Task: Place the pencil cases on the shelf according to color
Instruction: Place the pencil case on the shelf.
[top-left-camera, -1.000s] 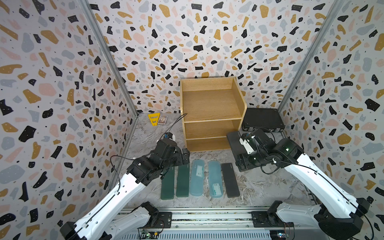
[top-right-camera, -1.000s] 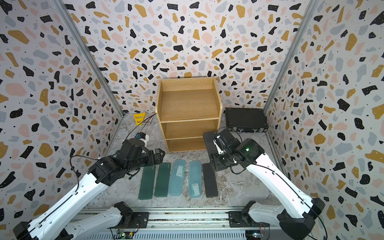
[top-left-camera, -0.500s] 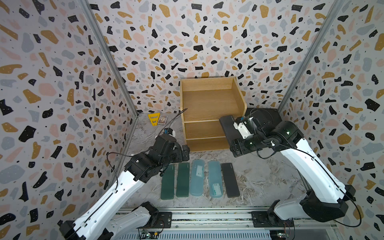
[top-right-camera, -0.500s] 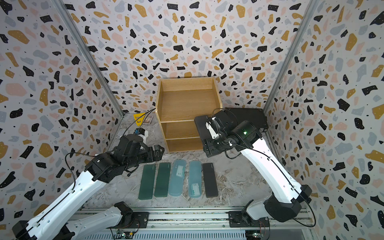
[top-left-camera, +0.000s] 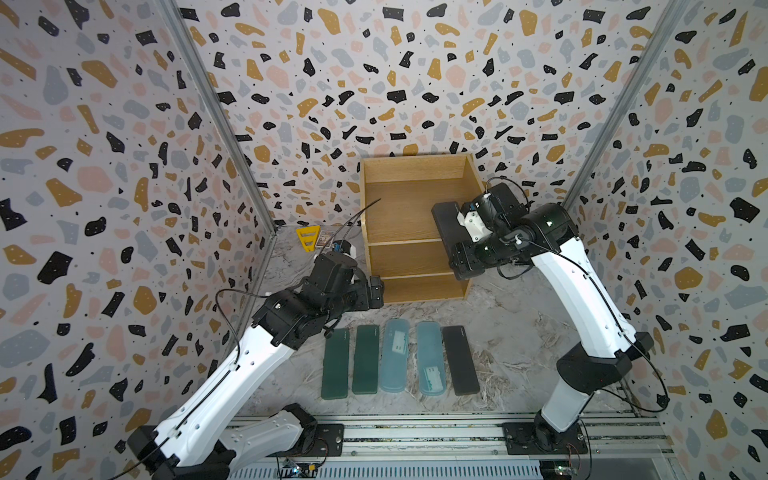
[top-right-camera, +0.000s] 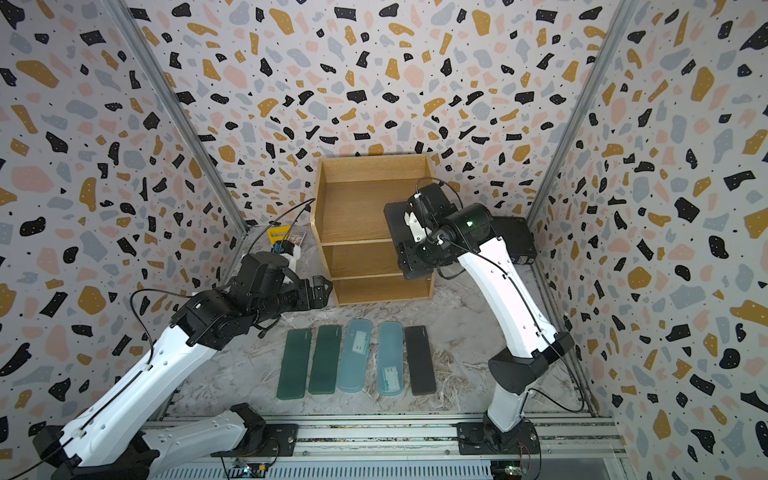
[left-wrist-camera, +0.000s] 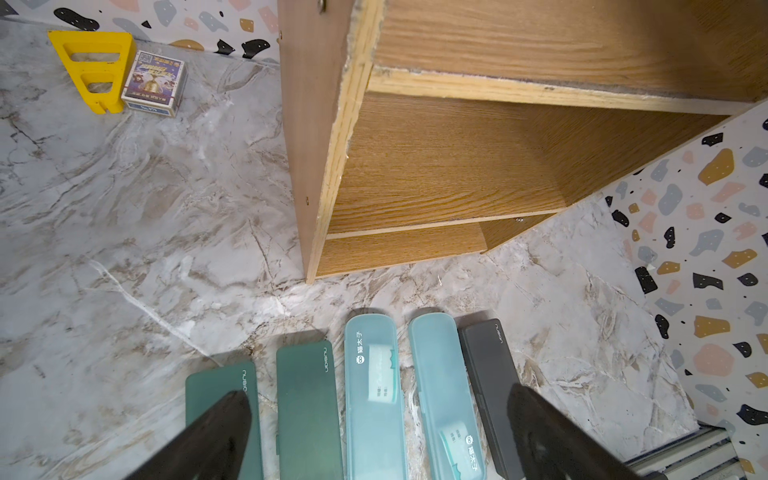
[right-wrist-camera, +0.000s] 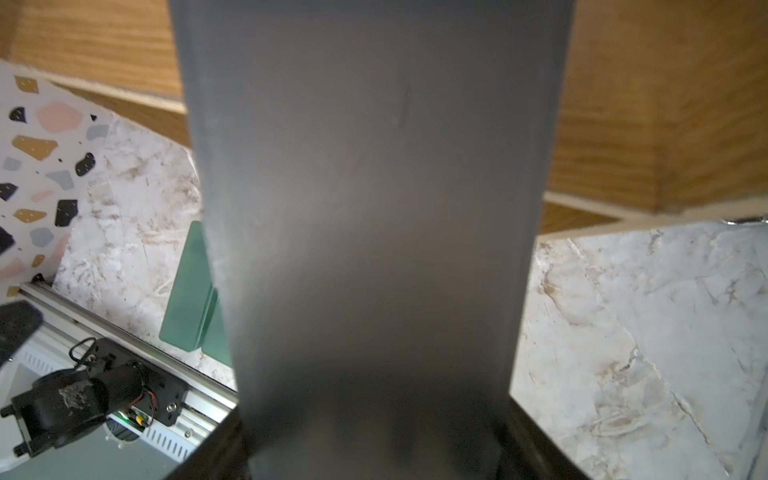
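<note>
**Top views.**
- Shelf (top-left-camera: 399, 208): three tiers, with no case lying on any visible part of them.
- Right pincer (top-left-camera: 462, 254): clamped on the lower end of the carried dark case (top-left-camera: 445, 224). The case is held in the air in front of the shelf's right side, level with the upper tiers, and is not set down.
- Surface (top-left-camera: 519, 332), in front of the shelf: one row, side by side, of green cases (top-left-camera: 365, 359), blue cases (top-left-camera: 395, 357) and the resting dark case (top-left-camera: 460, 359).
- Left pincer (top-left-camera: 376, 291): hovers near the shelf's lower left corner.
- Black briefcase (top-right-camera: 511, 241): sits behind the right arm.

**Left wrist view.**
- Left pincer (left-wrist-camera: 376, 428): spread wide and empty, above the row of five.
- The two lower tiers are bare.

**Right wrist view.**
- The carried dark case (right-wrist-camera: 374, 228) fills the centre, with shelf wood (right-wrist-camera: 623, 124) behind it.
- The fingers themselves show at the bottom corners.

**Progress, as judged.** None of the six cases is shelved. The first is on its way and its tier is not yet evident. Five are left to lift and group by colour.
</note>
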